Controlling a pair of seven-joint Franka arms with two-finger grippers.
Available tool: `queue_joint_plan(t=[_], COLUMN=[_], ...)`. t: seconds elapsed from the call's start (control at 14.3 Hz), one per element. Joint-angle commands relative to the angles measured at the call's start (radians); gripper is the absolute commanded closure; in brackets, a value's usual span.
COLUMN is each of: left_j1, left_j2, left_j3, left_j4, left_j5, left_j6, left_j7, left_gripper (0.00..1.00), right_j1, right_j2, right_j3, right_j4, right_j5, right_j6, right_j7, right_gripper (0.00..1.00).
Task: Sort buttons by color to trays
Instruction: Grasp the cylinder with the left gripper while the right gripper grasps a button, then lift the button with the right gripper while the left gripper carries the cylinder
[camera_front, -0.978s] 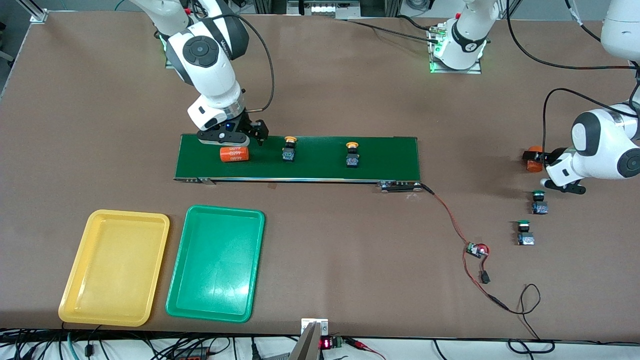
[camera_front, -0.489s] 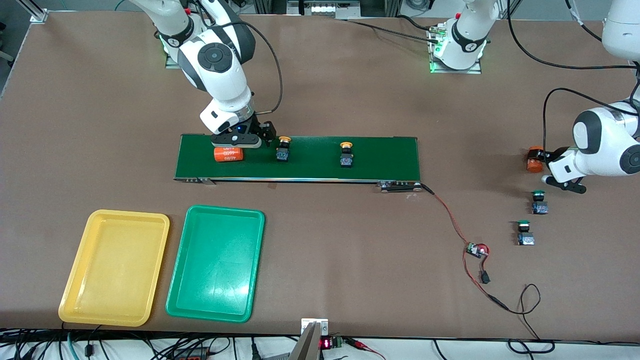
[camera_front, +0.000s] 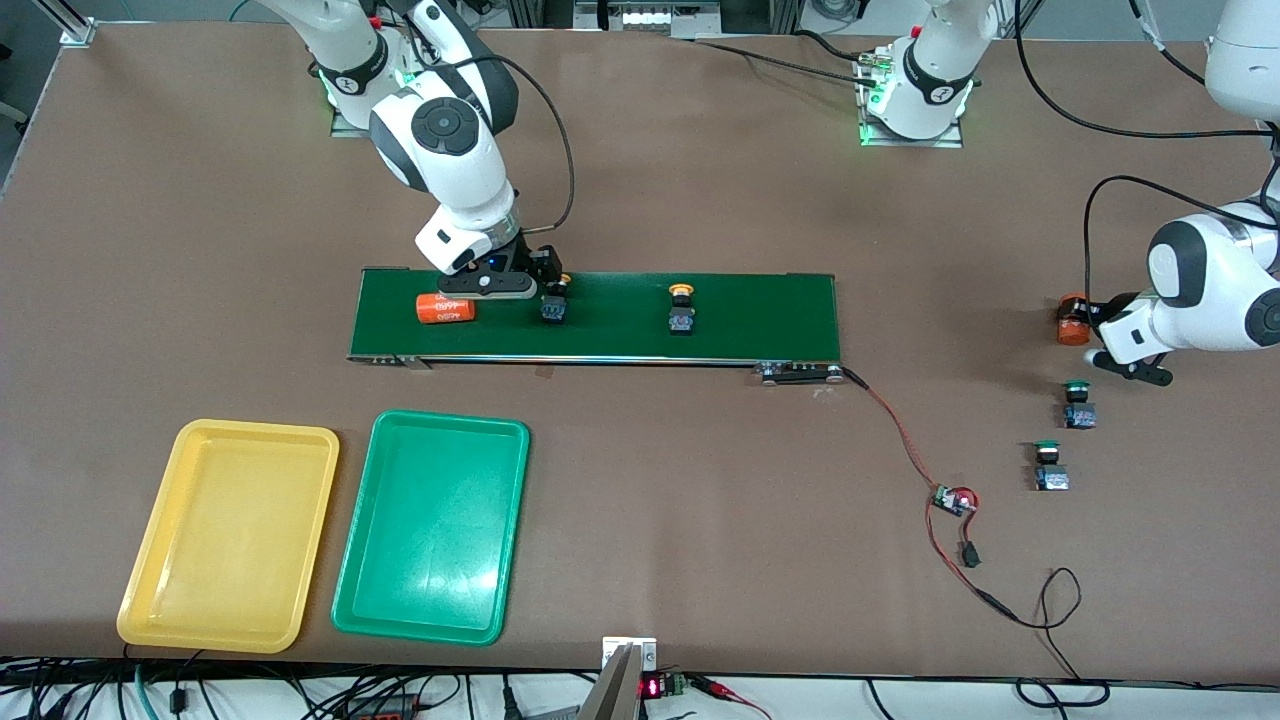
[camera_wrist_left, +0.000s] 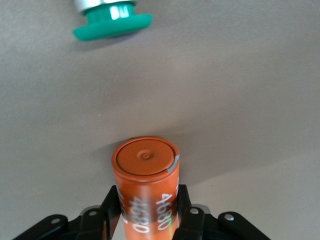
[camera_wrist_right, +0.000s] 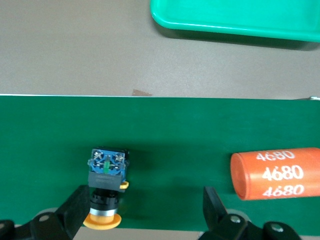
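Note:
Two yellow buttons lie on the dark-green belt (camera_front: 760, 315). One yellow button (camera_front: 553, 303) (camera_wrist_right: 105, 182) sits just inside one finger (camera_wrist_right: 75, 207) of my open right gripper (camera_front: 541, 280) (camera_wrist_right: 146, 202), which hangs low over the belt; the other yellow button (camera_front: 681, 309) lies farther toward the left arm's end. Two green buttons (camera_front: 1078, 404) (camera_front: 1049, 467) rest on the table at the left arm's end; one green cap (camera_wrist_left: 112, 22) shows in the left wrist view. My left gripper (camera_front: 1090, 328) (camera_wrist_left: 147, 195) is shut on an orange cylinder (camera_front: 1071, 318) (camera_wrist_left: 146, 187). The yellow tray (camera_front: 150, 560) and green tray (camera_front: 365, 560) (camera_wrist_right: 235, 20) stand side by side, nearer the camera than the belt.
A second orange cylinder (camera_front: 445, 307) (camera_wrist_right: 275, 173) marked 4680 lies on the belt beside my right gripper, toward the right arm's end. A red wire with a small circuit board (camera_front: 955, 499) runs from the belt's end across the table toward the camera.
The left gripper's fingers have closed on the orange cylinder. The right gripper has moved along the belt to the nearer yellow button. Buttons and cylinder on the belt drifted toward the right arm's end.

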Motion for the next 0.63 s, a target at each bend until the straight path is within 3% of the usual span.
queue_joint_plan(t=[0.0,0.28,0.56], left_j1=[-0.003,-0.011,-0.072], left_j2=[-0.025,-0.056,-0.059], left_j3=[-0.005,-0.073,-0.129], left_j4=[0.008,0.018,0.095], left_j5=[-0.037,-0.037,-0.036], left_j6=[0.0,-0.063,-0.176], left_j7=[0.123,0.163,0.165], left_gripper=[0.75,0.75,0.75], right_j1=[0.009,0.009,0.009], right_j2=[0.022,0.046,0.075], right_j3=[0.0,-0.003,-0.014], right_j4=[0.002,0.003,0.006], right_j5=[-0.02,-0.034,-0.065], right_j6=[0.032,0.053,0.076], right_j7=[0.012,0.015,0.017], right_gripper=[0.0,0.0,0.0])
